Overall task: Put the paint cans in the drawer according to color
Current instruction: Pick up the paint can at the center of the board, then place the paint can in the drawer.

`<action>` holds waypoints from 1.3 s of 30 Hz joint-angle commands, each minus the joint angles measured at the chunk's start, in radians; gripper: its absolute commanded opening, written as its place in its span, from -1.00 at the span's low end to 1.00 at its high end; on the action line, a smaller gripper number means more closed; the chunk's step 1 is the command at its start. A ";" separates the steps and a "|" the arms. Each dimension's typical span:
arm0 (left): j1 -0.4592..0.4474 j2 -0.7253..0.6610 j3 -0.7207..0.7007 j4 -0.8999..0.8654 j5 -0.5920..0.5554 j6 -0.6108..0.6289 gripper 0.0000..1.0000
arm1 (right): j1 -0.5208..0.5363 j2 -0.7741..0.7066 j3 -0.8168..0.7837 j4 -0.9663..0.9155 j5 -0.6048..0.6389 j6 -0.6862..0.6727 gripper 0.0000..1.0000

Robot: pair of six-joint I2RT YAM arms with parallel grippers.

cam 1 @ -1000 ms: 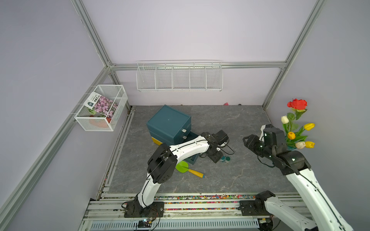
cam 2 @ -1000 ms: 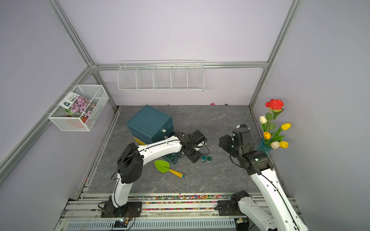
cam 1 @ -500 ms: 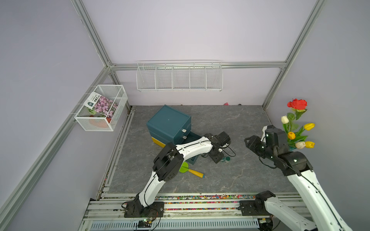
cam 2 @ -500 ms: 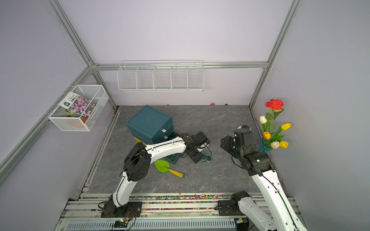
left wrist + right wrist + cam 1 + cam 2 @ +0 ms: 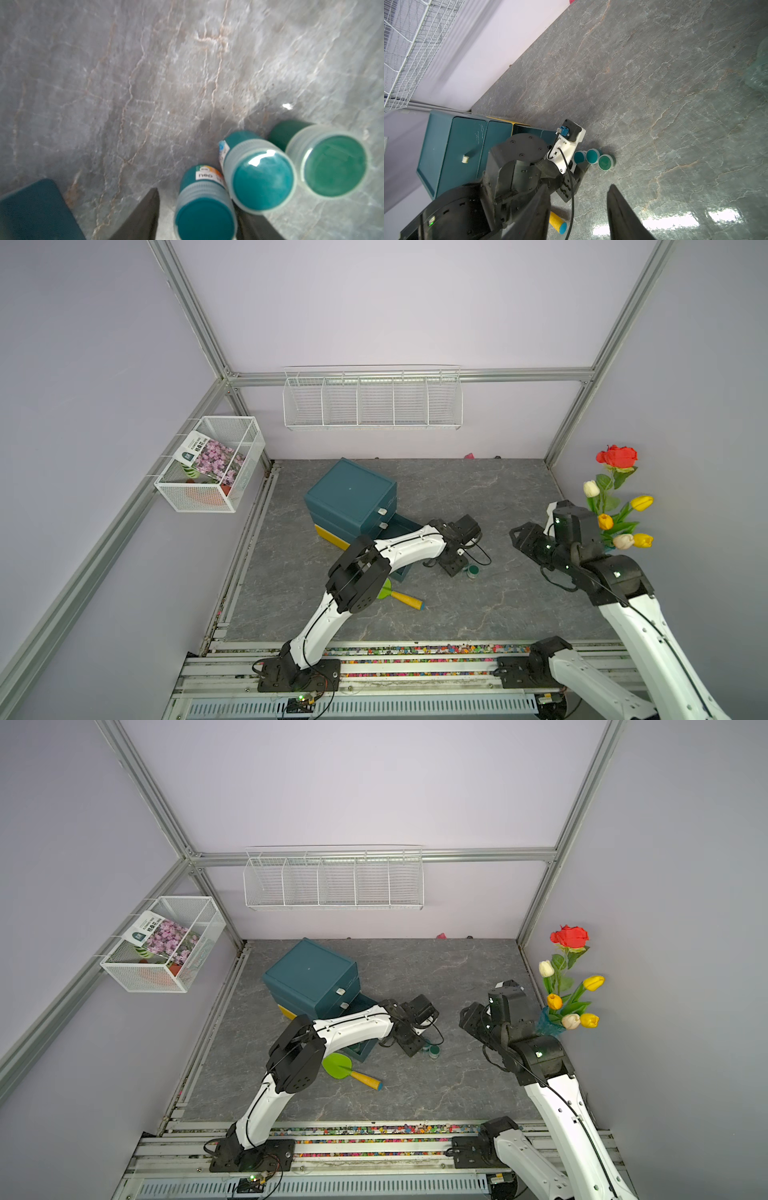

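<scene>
Three small paint cans stand in a row on the grey floor: a dark teal one (image 5: 204, 209), a blue-teal one (image 5: 259, 178) and a green one (image 5: 332, 164). My left gripper (image 5: 197, 207) reaches down over them with the dark teal can between its jaws. A gap shows between one finger (image 5: 143, 216) and the can. The teal drawer unit (image 5: 351, 497) stands behind, its bottom drawer (image 5: 401, 526) pulled out. In both top views the green can (image 5: 472, 570) (image 5: 434, 1050) shows beside the left gripper (image 5: 457, 568). My right gripper (image 5: 579, 187) hovers open and empty, to the right (image 5: 517, 536).
A green trowel with a yellow handle (image 5: 401, 598) lies in front of the open drawer. A vase of flowers (image 5: 615, 506) stands at the right wall. A wire basket (image 5: 210, 464) hangs on the left wall and a wire shelf (image 5: 372, 398) on the back wall.
My left gripper has slid a little to the right onto the cans and its jaws have narrowed around the dark teal can. The right arm has shifted slightly.
</scene>
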 commanded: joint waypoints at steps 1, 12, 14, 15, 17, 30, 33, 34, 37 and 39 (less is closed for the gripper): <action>-0.002 0.007 0.034 0.019 0.026 -0.007 -0.02 | -0.009 -0.010 0.019 -0.010 -0.011 -0.020 -0.06; 0.012 -0.092 -0.004 -0.007 -0.009 -0.083 -0.45 | -0.009 -0.004 0.001 0.016 -0.017 -0.009 -0.05; 0.022 -0.153 -0.020 -0.023 -0.052 -0.115 -0.46 | -0.011 -0.002 0.001 0.022 -0.020 -0.009 -0.06; 0.029 -0.180 -0.026 -0.035 -0.073 -0.130 -0.46 | -0.011 -0.002 -0.001 0.025 -0.021 -0.008 -0.06; 0.051 -0.237 -0.041 -0.059 -0.109 -0.162 -0.46 | -0.011 0.002 -0.005 0.031 -0.024 -0.007 -0.06; 0.156 -0.293 -0.164 -0.087 -0.229 -0.188 -0.44 | -0.011 0.006 -0.018 0.058 -0.038 0.004 -0.06; 0.177 -0.261 -0.181 -0.093 -0.246 -0.206 -0.45 | -0.011 -0.002 -0.020 0.050 -0.033 0.003 -0.06; 0.183 -0.254 -0.188 -0.094 -0.254 -0.214 -0.46 | -0.011 -0.004 -0.021 0.048 -0.032 0.003 -0.06; 0.197 -0.256 -0.234 -0.066 -0.245 -0.221 -0.46 | -0.011 -0.011 -0.026 0.044 -0.031 0.003 -0.06; 0.197 -0.254 -0.255 -0.052 -0.235 -0.221 -0.45 | -0.011 -0.013 -0.030 0.045 -0.032 0.003 -0.06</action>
